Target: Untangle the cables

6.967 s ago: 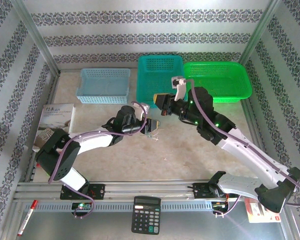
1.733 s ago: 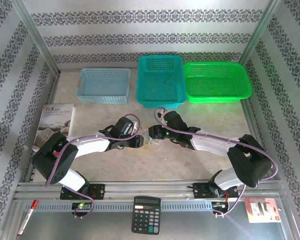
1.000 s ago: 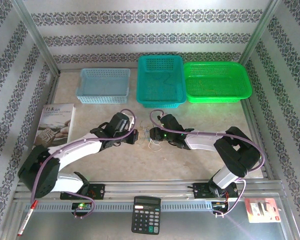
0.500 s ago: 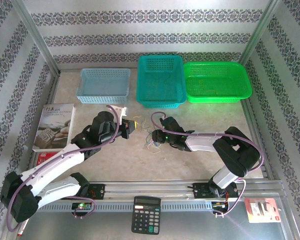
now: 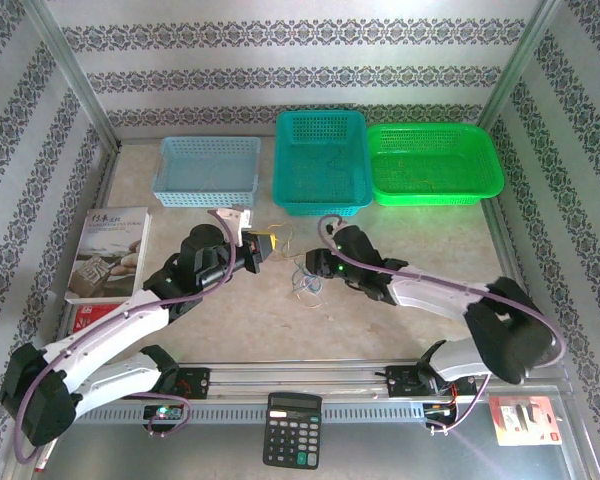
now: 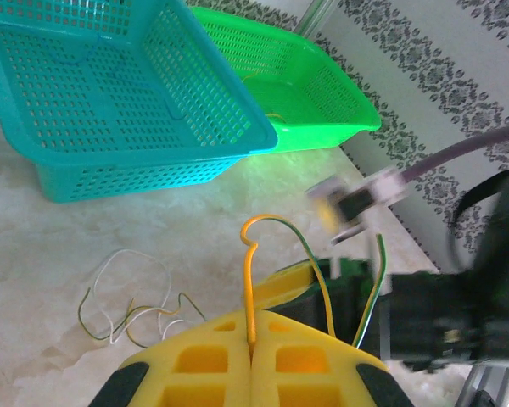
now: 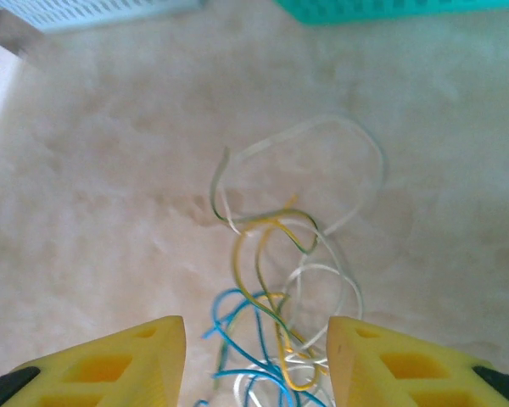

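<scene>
The pale marbled table [image 5: 245, 322], ringed by patterned walls [image 5: 280, 72], carries three baskets [image 5: 320, 116] along its upper edge. The lower middle and right of the marble are bare, with a calculator and a card pack beyond the front rail. At centre lie the cables [image 5: 304, 287], under the spread fingers of the right gripper [image 7: 256, 339]. The left gripper [image 6: 251, 343] pinches one yellow wire [image 6: 249, 284].

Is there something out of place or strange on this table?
Yes. A tangle of thin wires lies loose on the table, just before the open right tool. One yellow-green wire sticks up from the shut left tool, apart from the tangle.
</scene>
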